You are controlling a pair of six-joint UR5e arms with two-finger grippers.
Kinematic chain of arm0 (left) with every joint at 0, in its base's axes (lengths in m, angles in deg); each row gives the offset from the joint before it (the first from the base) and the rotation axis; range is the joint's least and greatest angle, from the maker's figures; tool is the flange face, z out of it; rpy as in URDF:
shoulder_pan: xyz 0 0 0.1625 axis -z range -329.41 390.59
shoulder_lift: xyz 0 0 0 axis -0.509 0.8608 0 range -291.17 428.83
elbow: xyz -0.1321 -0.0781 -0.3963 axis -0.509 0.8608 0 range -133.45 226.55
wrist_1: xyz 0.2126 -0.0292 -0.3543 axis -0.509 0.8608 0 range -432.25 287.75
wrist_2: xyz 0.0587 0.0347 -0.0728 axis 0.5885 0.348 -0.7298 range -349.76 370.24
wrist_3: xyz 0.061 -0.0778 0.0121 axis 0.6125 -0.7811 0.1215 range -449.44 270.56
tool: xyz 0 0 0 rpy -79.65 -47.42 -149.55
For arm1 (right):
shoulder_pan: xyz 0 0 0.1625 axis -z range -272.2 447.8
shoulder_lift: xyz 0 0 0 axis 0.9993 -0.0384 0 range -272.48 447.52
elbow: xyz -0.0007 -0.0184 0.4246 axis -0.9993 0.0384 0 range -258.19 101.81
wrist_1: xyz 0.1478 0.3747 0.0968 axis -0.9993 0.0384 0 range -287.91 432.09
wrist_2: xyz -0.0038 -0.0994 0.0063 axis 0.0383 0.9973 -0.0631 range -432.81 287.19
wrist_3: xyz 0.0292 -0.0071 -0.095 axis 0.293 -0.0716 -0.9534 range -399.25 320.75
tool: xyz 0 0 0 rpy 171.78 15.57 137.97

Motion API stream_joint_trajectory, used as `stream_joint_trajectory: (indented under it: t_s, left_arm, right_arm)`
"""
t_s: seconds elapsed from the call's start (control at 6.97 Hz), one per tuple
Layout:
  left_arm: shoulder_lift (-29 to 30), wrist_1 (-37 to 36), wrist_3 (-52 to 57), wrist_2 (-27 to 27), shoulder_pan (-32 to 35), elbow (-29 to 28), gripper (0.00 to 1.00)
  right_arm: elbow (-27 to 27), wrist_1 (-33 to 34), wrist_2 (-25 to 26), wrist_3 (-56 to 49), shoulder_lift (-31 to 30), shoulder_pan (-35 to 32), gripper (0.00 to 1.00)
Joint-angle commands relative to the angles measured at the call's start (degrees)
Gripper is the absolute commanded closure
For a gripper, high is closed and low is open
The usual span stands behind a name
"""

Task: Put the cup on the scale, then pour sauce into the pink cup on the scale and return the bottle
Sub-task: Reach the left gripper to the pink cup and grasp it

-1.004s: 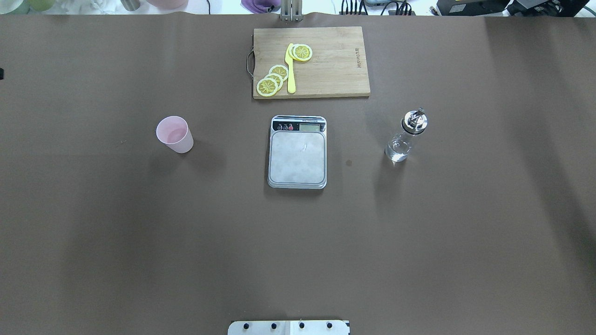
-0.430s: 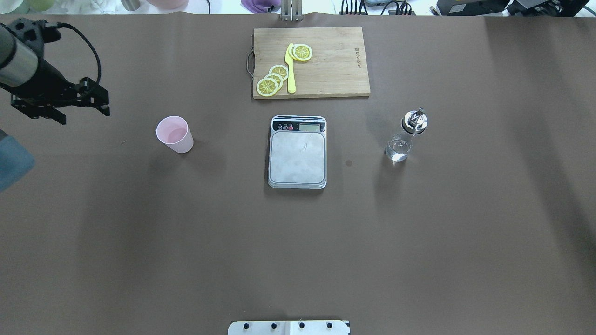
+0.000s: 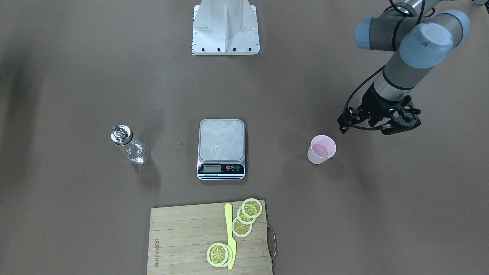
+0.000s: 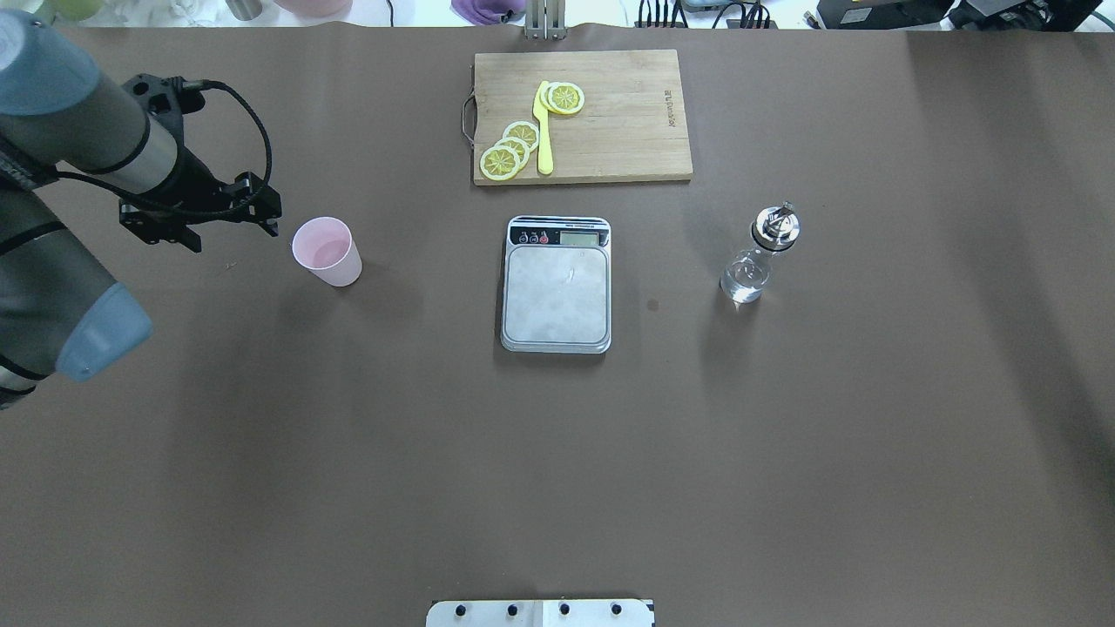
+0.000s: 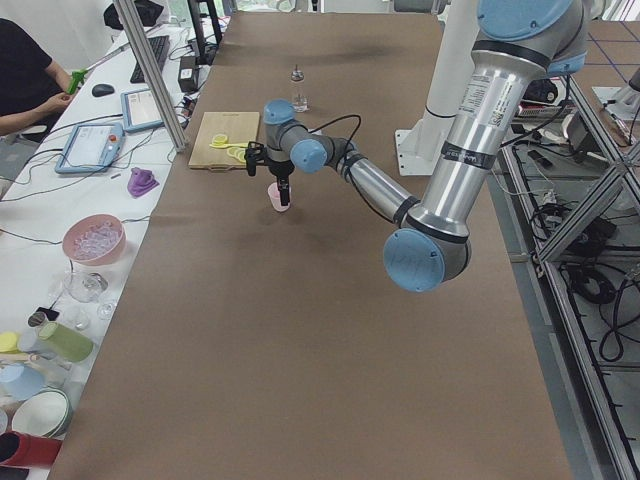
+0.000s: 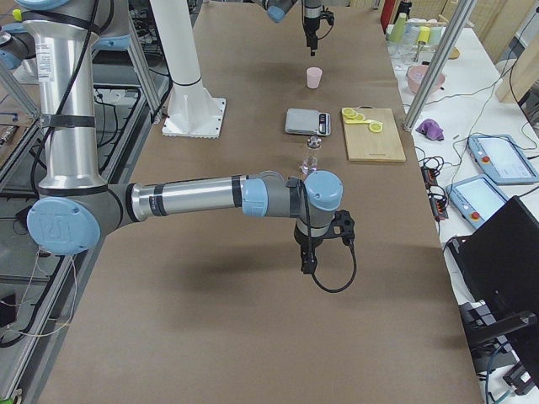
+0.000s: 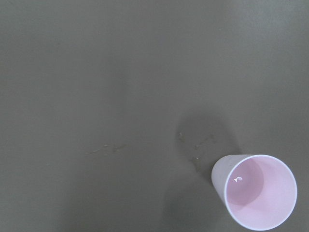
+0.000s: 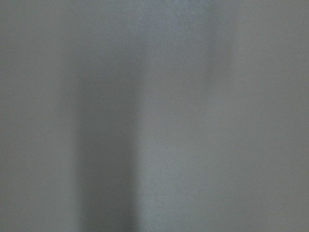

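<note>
The left arm (image 4: 104, 148) reaches in over the brown worktop (image 4: 557, 488) with its left jaws pointing down, spread wide apart and holding nothing. The cup (image 4: 327, 251) stands upright on the worktop just beside those jaws, outside the gap between them and past the finger that is nearer the middle of the worktop. No finger touches it. In the left wrist view the cup (image 7: 256, 191) sits in the lower right corner, mouth up, its pale pink inside in plain sight, with a few small wet marks on the worktop close by.

Further out from the left jaws, on the same side as the cup and well apart from it, the scale (image 4: 556, 292) lies flat with nothing on its silver platform. Beyond the scale, farther again from the jaws, the bottle (image 4: 756, 261) stands upright with its chrome spout on top. The sauce inside is hard to make out. Behind the scale, a wooden cutting board (image 4: 610, 122) carries lemon slices (image 4: 512, 148) and a yellow knife (image 4: 544, 131).

The right arm (image 6: 210, 198) shows only in the right side view, its wrist turned down toward the worktop, well apart from the bottle. Whether the right jaws are spread or closed I cannot tell.
</note>
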Motion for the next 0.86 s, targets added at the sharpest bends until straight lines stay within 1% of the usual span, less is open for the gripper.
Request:
stream_joint_trajectory:
  t_s: [0.0,0.14,0.29,0.72]
  left_arm:
    - [3.4,1.0,-0.4,0.7,-1.0,-4.9,0.03]
    - [3.5,4.3,-0.6,0.7,-1.0,-7.0,0.03]
    - [3.6,6.2,-0.6,0.7,-1.1,-8.7,0.07]
    - [3.7,7.3,-0.7,0.3,-2.0,-9.2,0.12]
  right_arm:
    - [0.0,0.0,0.0,0.0,0.1,0.0,0.0]
    - [0.0,0.0,0.1,0.0,0.2,0.1,0.0]
    - [0.1,0.0,0.4,0.0,0.6,0.0,0.0]
    - [0.1,0.0,0.3,0.0,0.5,0.0,0.0]
